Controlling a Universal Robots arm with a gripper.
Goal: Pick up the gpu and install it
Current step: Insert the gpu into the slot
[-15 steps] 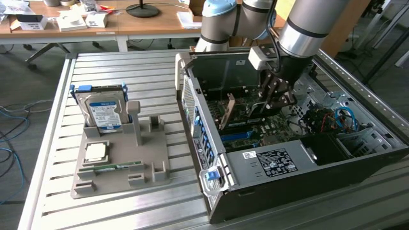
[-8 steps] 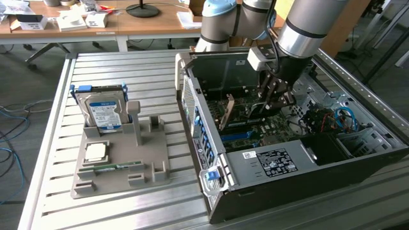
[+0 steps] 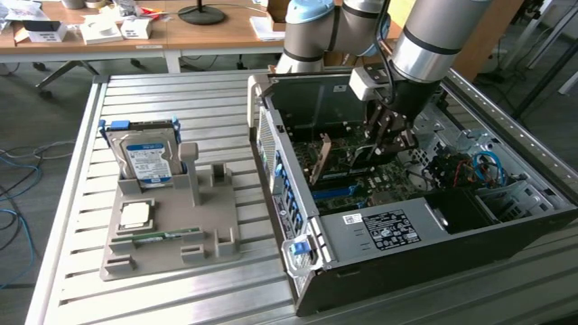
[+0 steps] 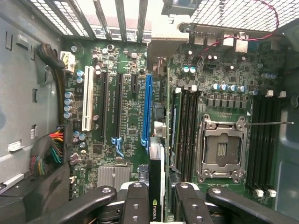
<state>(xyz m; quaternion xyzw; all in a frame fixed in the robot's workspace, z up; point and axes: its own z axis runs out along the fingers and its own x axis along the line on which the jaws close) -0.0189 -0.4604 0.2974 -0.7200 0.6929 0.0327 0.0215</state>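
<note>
While in hand [image 3: 390, 139], gpu [image 4: 155, 207] inside case [image 3: 388, 233]

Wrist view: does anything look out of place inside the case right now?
Nothing damaged. The gripper holds the gpu edge-on beside the blue slot. The CPU socket is empty, its thin lever sticking out.

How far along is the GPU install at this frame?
Done: the gpu is off the table and inside the open computer case. In hand: the gripper is shut on it, holding it edge-on over the motherboard, beside the long blue slot. Left: seating it. The card looks above the board, not pressed into the slot, and the grip is not released.
</note>
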